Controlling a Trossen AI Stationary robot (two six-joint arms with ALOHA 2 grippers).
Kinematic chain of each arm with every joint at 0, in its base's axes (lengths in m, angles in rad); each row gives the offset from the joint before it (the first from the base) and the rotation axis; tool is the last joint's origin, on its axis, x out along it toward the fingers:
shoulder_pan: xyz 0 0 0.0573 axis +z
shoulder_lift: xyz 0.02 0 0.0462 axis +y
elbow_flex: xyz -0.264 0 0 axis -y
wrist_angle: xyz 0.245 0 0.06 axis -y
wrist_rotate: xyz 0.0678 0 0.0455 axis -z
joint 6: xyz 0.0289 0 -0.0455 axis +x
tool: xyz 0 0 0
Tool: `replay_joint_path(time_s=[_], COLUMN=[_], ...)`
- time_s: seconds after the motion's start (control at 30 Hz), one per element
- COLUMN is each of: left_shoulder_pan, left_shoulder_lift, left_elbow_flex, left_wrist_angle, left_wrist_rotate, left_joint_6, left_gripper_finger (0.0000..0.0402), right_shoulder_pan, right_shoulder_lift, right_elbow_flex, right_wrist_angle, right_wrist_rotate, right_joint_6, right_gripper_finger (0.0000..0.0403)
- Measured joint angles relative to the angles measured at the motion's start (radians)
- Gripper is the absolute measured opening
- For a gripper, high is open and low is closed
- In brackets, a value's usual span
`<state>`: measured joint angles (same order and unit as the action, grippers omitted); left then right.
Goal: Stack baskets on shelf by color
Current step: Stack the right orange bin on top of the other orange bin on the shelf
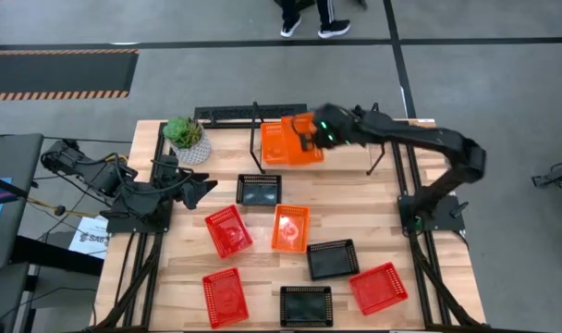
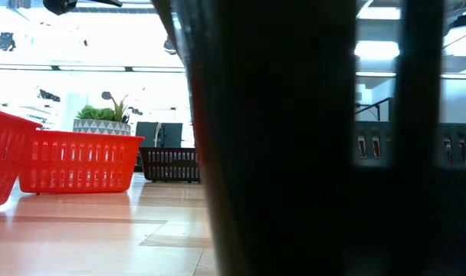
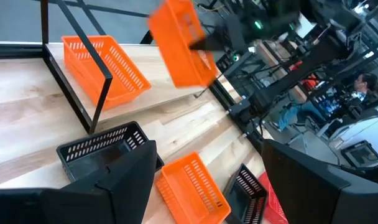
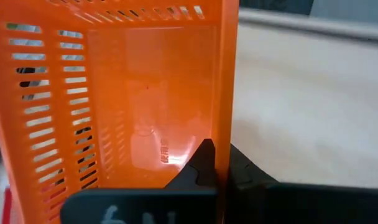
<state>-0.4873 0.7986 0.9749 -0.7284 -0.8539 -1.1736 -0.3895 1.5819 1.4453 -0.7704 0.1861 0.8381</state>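
Step in hand: carrying the second orange basket to the shelf, by my reading.
Right pincer (image 1: pixel 309 137): closed tight on the wall of an orange basket (image 1: pixel 304 129), which hangs tilted in the air; the right wrist view shows the fingers (image 4: pixel 204 163) pinching that rim from both sides.
Held basket, place: above the shelf (image 1: pixel 355 153) at the far edge of the table (image 1: pixel 170 277), over or just beside another orange basket (image 1: pixel 279 148) that already lies on the shelf board.
Left pincer (image 1: pixel 202 188): spread wide and holding nothing, waiting high over the table's left side near the plant pot (image 1: pixel 190 143).
Still on the table: a third orange basket (image 1: pixel 290 228), three red baskets (image 1: pixel 228 230) (image 1: pixel 225 296) (image 1: pixel 378 288) and three black baskets (image 1: pixel 259 189) (image 1: pixel 333 259) (image 1: pixel 306 305), all loose and apart from each other.
Progress: early; one orange lies on the shelf, one is in the air, seven are not yet shelved.
Next move calls for: levelling the tilted basket, lining its outline up with the shelved orange one, lowering until it nests inside, then opening the fingers.
Risk: set down askew, it may catch on the lower rim or the black wire frame (image 3: pixel 83 93).
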Motion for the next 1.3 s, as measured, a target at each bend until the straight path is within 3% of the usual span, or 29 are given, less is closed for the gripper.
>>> replay_joint_path(time_s=[0.2, 0.4, 0.9, 1.3], left_shoulder_pan=[0.0, 0.0, 0.0, 0.0], left_shoulder_lift=[0.0, 0.0, 0.0, 0.0], left_elbow_flex=[0.0, 0.0, 0.0, 0.0], left_wrist_angle=[0.0, 0.0, 0.0, 0.0], left_wrist_rotate=[-0.016, -0.015, -0.016, -0.016], left_joint_6=[0.001, 0.001, 0.002, 0.001], left_gripper_finger=[0.0279, 0.0279, 0.0279, 0.0279], right_shoulder_pan=[-0.067, -0.071, -0.071, -0.069], right_shoulder_lift=[0.201, 0.333, 0.389, 0.403], right_elbow_flex=[0.229, 0.359, 0.364, 0.365], right_wrist_angle=[-0.009, -0.036, -0.068, -0.055], right_wrist_rotate=[-0.08, -0.112, -0.086, -0.069], right_joint_6=[-0.104, -0.099, -0.056, -0.05], right_gripper_finger=[0.0004, 0.0004, 0.0007, 0.0042])
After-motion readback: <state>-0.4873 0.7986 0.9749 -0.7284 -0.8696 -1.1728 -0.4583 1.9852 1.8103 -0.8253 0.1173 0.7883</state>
